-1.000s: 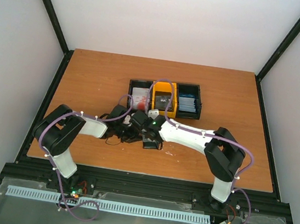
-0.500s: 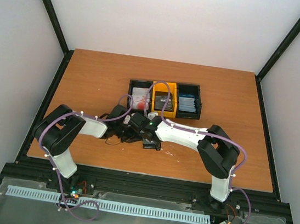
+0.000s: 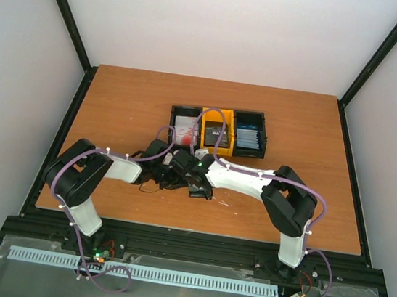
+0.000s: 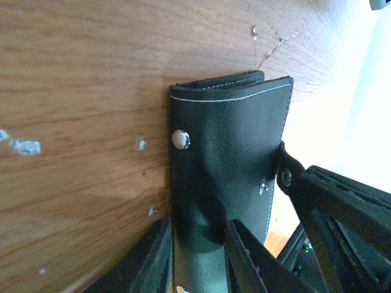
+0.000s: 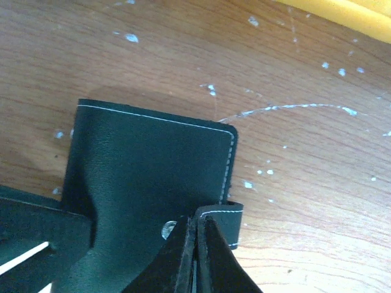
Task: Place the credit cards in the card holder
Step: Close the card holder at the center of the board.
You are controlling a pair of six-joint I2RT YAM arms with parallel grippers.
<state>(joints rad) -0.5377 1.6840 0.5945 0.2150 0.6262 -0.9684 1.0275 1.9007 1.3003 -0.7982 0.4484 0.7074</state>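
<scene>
Right tool [image 5: 196,235]: your tips pressed together at wallet's [image 5: 146,165] clasp tab [image 5: 221,218]; real grip on tab unclear. Left tool [image 4: 195,259] pinches same wallet across one end. One wallet, flat on desk [image 3: 117,101], near three bins [image 3: 218,111]: two black, one yellow. Cards [image 3: 184,129] inside, number unclear.

White walls [image 3: 229,28] enclose a scuffed wooden table [image 3: 131,103] framed by black rails [image 3: 62,13].

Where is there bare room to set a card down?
The brown wooden table is bare left of, right of and behind the row of black and yellow plastic bins. Crowded: front centre, where left pincer and right pincer meet at the black folding wallet.
</scene>
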